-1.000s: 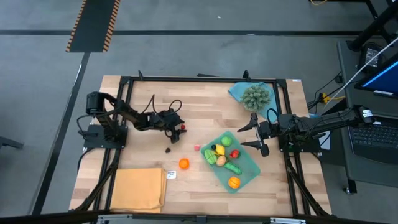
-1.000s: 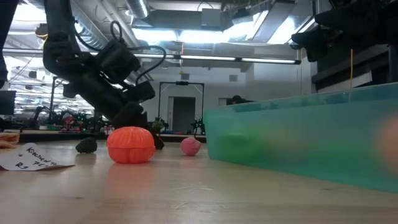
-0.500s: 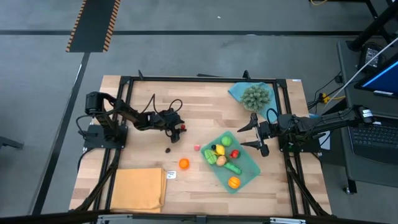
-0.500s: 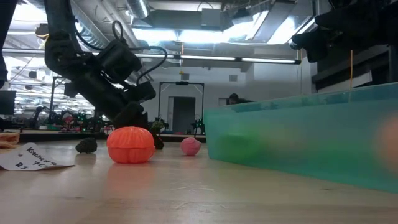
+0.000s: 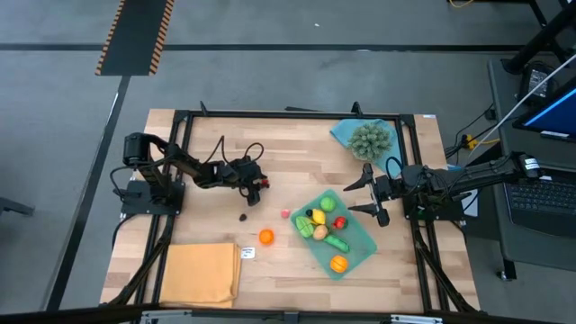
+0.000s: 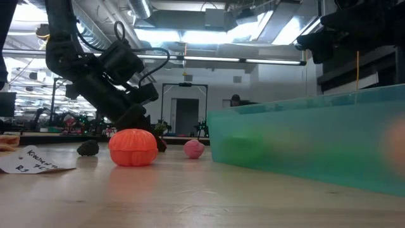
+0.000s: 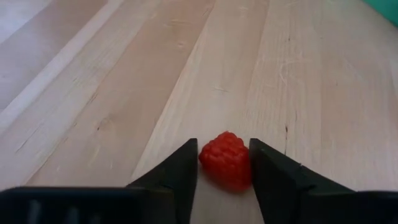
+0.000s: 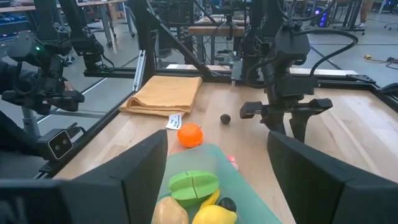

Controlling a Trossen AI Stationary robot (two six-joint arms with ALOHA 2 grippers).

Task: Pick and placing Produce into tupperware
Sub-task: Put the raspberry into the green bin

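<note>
My left gripper [image 5: 262,185] is at the table's middle left, closing on a small red raspberry-like piece [image 7: 225,160]. The teal tupperware [image 5: 358,247] sits right of centre and holds several produce pieces: yellow, red, green, tan, orange and dark. An orange pumpkin-like piece [image 5: 266,237], a pink piece [image 5: 284,214] and a dark piece [image 5: 244,216] lie on the wood left of the container. My right gripper [image 5: 373,192] hovers open over the container's far right edge, touching nothing. My left gripper is closing on the red berry from its two sides [image 7: 205,163] with the two fingers, one finger [image 7: 180,171] on each flank. The fingers slant down toward the table's right. The berry rests on the wood.
A folded orange-yellow cloth [image 5: 202,273] lies at the near left corner with a paper label [image 5: 247,253] beside it. A spiky grey-green ball [image 5: 370,138] sits on a blue cloth [image 5: 342,133] at the far right. Bare wood stretches across the far middle.
</note>
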